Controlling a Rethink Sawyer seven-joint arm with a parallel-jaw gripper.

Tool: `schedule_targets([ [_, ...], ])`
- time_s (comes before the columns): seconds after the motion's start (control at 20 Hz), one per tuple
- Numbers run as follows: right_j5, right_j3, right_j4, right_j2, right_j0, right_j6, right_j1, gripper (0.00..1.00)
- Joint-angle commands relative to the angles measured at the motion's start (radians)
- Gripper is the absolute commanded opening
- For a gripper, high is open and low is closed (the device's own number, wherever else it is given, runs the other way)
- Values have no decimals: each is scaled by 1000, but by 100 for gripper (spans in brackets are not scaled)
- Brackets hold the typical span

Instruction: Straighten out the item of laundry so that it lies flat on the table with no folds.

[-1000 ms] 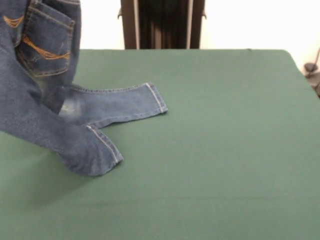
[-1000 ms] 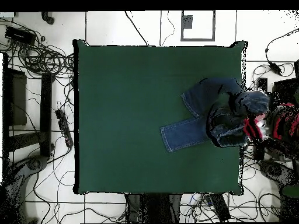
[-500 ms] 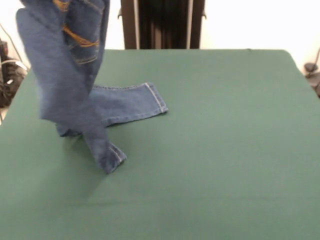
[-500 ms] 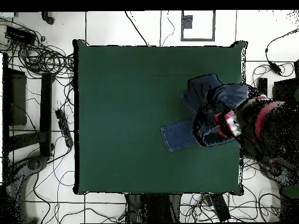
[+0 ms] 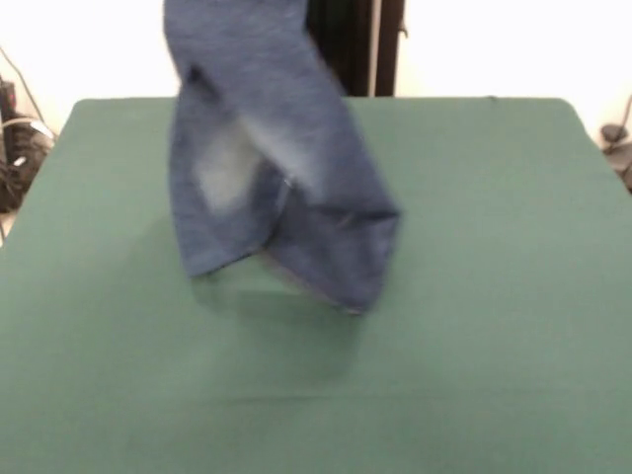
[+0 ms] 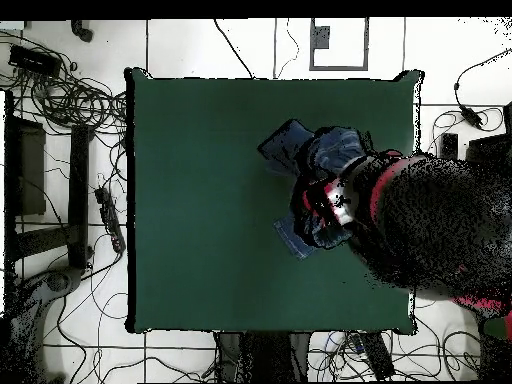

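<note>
The item of laundry (image 5: 276,188), a small pair of blue jeans with a pale faded patch, hangs in the air over the left-middle of the green table (image 5: 494,247). Both legs dangle down, and their top runs out of the front view. Motion blur hides whether the hems brush the cloth. From above, the jeans (image 6: 295,145) bunch under the red and black arm, which reaches in from the right over the table (image 6: 200,200). My gripper (image 6: 335,200) is shut on the denim at the top of the bundle.
Tangled cables (image 6: 70,100) and a dark frame (image 6: 30,180) lie on the floor beside the table's left edge in the overhead view. More cables (image 5: 20,138) show off the table's left side in the front view.
The jeans have been lifted off the table and carried toward its middle. The leg that lay flat on the cloth now hangs in the air. The arm has reached further over the table.
</note>
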Motion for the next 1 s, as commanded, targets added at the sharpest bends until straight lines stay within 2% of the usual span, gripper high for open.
schedule_targets([
  [0.05,168,-73,69,19,84,298,-33,0],
  [0.35,312,-231,23,31,130,380,2,0],
  [0.8,443,-433,-26,31,233,506,65,0],
  [0.9,454,-464,-25,30,254,527,74,0],
  [1.0,442,-451,-10,22,268,530,65,0],
])
